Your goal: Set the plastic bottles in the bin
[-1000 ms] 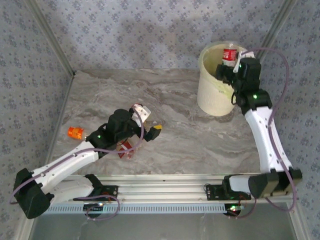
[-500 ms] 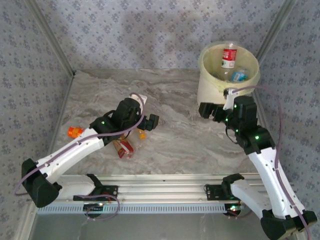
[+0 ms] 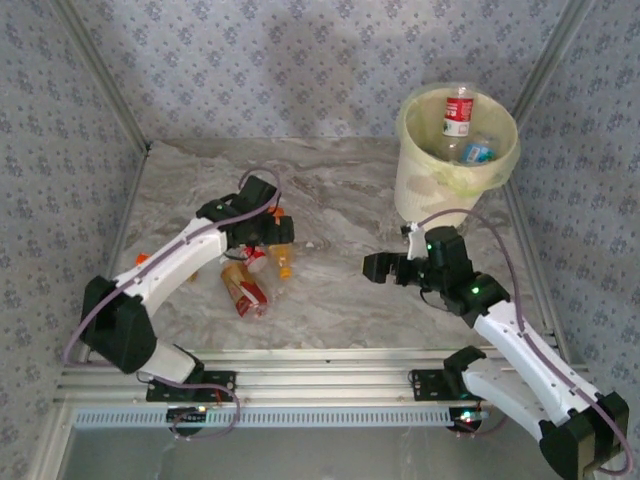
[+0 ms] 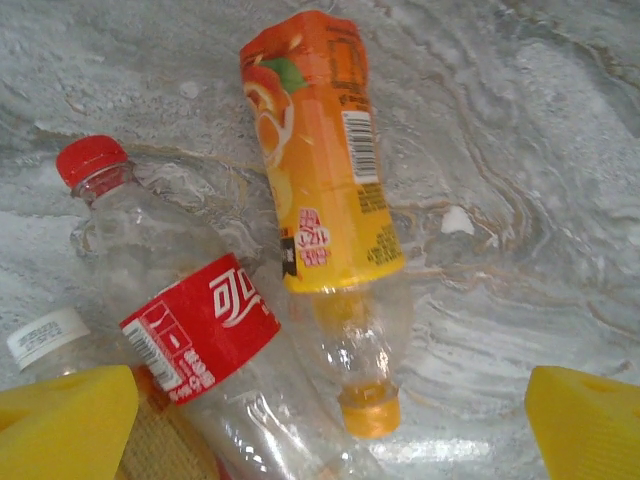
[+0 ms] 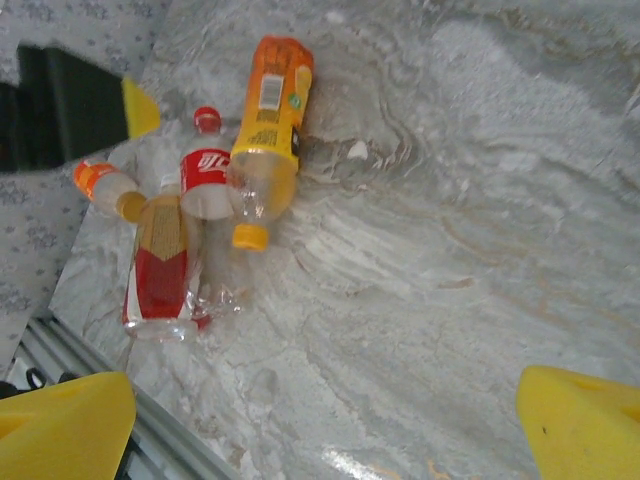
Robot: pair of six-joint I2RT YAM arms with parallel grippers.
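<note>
Left wrist view: the orange plastic bottle with a fruit-print sleeve and orange cap (image 4: pixel 325 170) lies flat, touching the clear plastic bottle with a red label and red cap (image 4: pixel 200 325) beside it.
Left gripper (image 4: pixel 325 430): hovers above this pair. Its yellow fingers (image 4: pixel 65 420) are spread wide and hold nothing.
Right gripper (image 5: pixel 320 420): fingers (image 5: pixel 580 420) are spread wide and empty over the bare grey marbled worktop (image 5: pixel 430 200), well apart from the bottles.
Other bottles on the worktop: a brown bottle with a red label (image 5: pixel 160 275) lies close against the first two, and a small orange-capped bottle (image 5: pixel 105 188) lies apart from them.
Bin: the large round cream-white bucket with a pale green liner (image 3: pixel 412 180) stands at the far right of the worktop. It contains a red-labelled bottle (image 3: pixel 458 112) and a blue-labelled bottle (image 3: pixel 478 152).
Handling (judged): the bottles appear empty, so they should be light. Their thin walls will dent under a squeeze, and they are smooth and round, so they may roll or slip. They are not fragile.
Grasp point (judged): take hold across the labelled mid-body, with the fingers square to the long axis. Avoid the tapered neck.
Caution (judged): most of the bottles touch each other, so a descending finger may nudge a neighbour.
</note>
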